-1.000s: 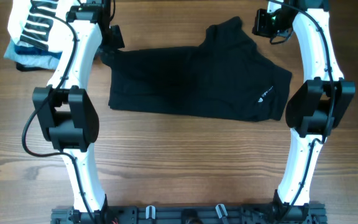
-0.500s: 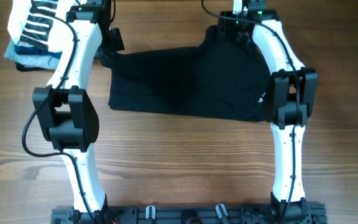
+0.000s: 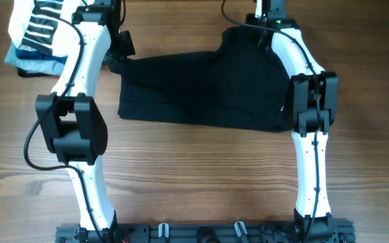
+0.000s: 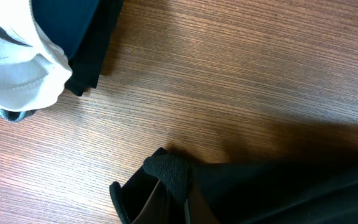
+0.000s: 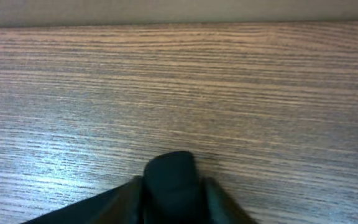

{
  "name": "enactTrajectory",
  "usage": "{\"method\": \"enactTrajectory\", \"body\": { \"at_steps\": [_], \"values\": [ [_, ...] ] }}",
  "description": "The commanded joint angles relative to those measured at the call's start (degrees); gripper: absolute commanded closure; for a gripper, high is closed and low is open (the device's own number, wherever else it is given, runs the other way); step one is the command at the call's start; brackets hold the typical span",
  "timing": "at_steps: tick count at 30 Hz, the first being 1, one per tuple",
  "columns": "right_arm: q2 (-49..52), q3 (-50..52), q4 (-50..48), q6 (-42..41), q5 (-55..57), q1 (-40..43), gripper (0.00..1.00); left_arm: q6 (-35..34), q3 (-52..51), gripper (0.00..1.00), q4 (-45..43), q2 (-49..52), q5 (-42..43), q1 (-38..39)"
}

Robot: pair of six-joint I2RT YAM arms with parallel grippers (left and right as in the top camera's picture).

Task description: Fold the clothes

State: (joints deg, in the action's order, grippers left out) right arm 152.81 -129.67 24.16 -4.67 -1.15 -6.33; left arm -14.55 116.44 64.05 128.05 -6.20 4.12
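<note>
The black T-shirt (image 3: 201, 88) lies across the far middle of the wooden table, with a raised flap at its upper right. My right arm covers most of its white logo. My left gripper (image 3: 117, 57) is at the shirt's upper left corner. In the left wrist view the left gripper (image 4: 173, 196) is shut on a fold of the black fabric (image 4: 291, 193). My right gripper (image 3: 258, 27) is at the top of the flap. In the right wrist view the right gripper (image 5: 169, 196) pinches a black lump of the shirt (image 5: 169, 171) between its fingers.
A pile of other clothes sits at the far left corner: a white garment with black stripes (image 3: 39, 23) on light-blue (image 3: 36, 62) and dark pieces. It shows in the left wrist view too (image 4: 17, 74). A black rail (image 3: 201, 233) runs along the near edge.
My right arm swung left from beyond the shirt's right side to the top of the flap and now covers the logo. The left arm stayed still.
</note>
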Motion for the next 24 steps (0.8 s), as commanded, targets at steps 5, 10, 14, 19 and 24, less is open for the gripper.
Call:
{"method": "enactTrajectory", "body": {
  "at_steps": [5, 10, 14, 19, 24],
  "values": [
    [-4.66, -1.60, 7.19, -1.75, 1.18, 0.57, 0.96, -0.92, 0.52, 0.96, -0.98, -0.87, -0.79, 0.13],
    [-17.25, -1.60, 21.84, -1.31, -1.29, 1.77, 0.96, -0.92, 0.52, 0.96, -0.92, -0.85, -0.76, 0.09],
    [-22.69, -1.60, 37.51, -1.38, -6.75, 3.61, 0.96, -0.83, 0.52, 0.96, 0.00, -0.87, -0.81, 0.02],
    [-23.39, -1.44, 56.26, -0.68, -9.66, 5.03, 0.96, -0.68, 0.52, 0.96, 1.46, -0.83, -0.79, -1.20],
    [-23.52, -1.03, 63.36, 0.17, -9.18, 5.03, 0.96, -0.70, -0.44, 0.96, 4.79, -0.61, -0.72, -2.60]
  ]
}}
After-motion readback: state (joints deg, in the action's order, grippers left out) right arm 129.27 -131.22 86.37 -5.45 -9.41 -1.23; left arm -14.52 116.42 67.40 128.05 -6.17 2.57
